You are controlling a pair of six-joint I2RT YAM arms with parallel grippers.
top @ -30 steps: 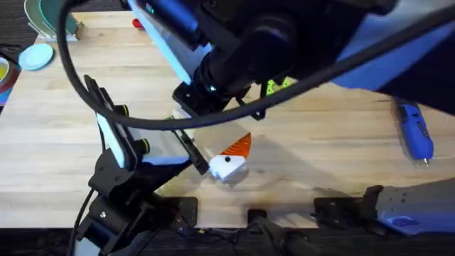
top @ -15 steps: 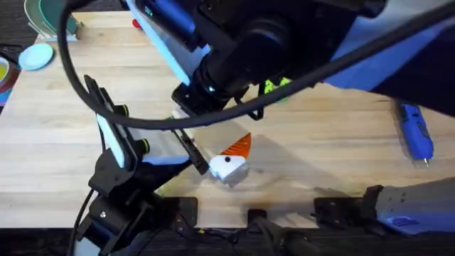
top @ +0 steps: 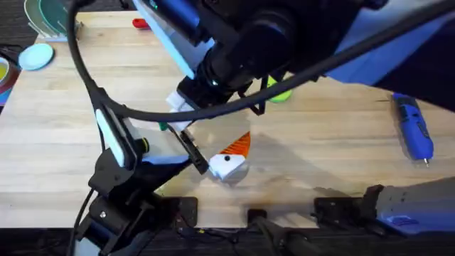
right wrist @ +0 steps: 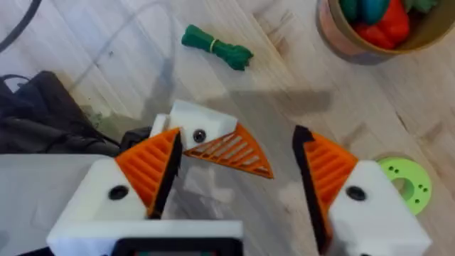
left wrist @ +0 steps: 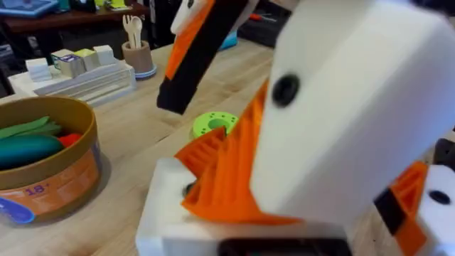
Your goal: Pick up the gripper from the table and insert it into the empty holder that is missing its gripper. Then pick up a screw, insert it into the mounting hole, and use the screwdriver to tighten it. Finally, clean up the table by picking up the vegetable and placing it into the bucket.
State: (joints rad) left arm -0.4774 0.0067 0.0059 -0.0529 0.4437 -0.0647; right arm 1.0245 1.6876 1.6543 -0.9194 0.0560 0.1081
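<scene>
Right gripper (right wrist: 234,192) wide open in its wrist view, two white fingers with orange ribbed pads (right wrist: 151,165) spread to either side, nothing between them. Straight ahead of it, above the wooden table (right wrist: 426,107), a white and orange finger of the left gripper (right wrist: 231,151), pointing toward the lower right of that frame. Further out, a green vegetable (right wrist: 217,48) at upper centre, the bucket (right wrist: 377,25) at upper right with red and teal pieces inside, and a green disc (right wrist: 404,183) at right edge. Left gripper (left wrist: 234,206) in the air, orange finger part (left wrist: 220,178) close to the lens; open or closed cannot be told. Beyond it, green disc (left wrist: 215,125) mid-frame, bucket (left wrist: 50,163) at left. From overhead, white and orange finger of the left gripper (top: 237,147) just below centre. Right arm (top: 249,50) large and dark across the top. Blue screwdriver (top: 414,129) lying far right, well apart. Green disc (top: 279,89) peeking out under the right arm.
</scene>
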